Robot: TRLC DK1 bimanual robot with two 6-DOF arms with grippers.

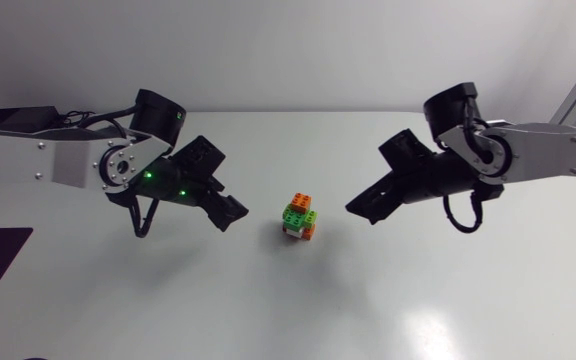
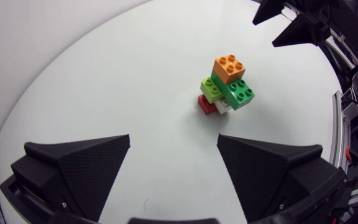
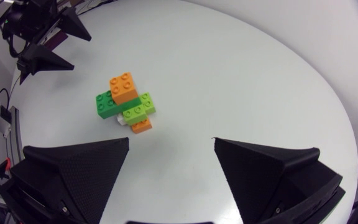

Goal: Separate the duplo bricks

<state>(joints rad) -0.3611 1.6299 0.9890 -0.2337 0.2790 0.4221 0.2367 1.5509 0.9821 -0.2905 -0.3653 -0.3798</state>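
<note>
- Stack of orange, green, white and red plastic duplo bricks (image 1: 300, 215): upright on the white bench (image 1: 418, 290), ahead of both hands, touching neither.
- Left hand (image 1: 230, 213): wide open, empty.
- Right hand (image 1: 358, 212): wide open, empty.

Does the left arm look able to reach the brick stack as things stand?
Probably yes. The left tool is open, the brick stack stands ahead of it with only table between, and the right tool hangs beyond the stack.
</note>
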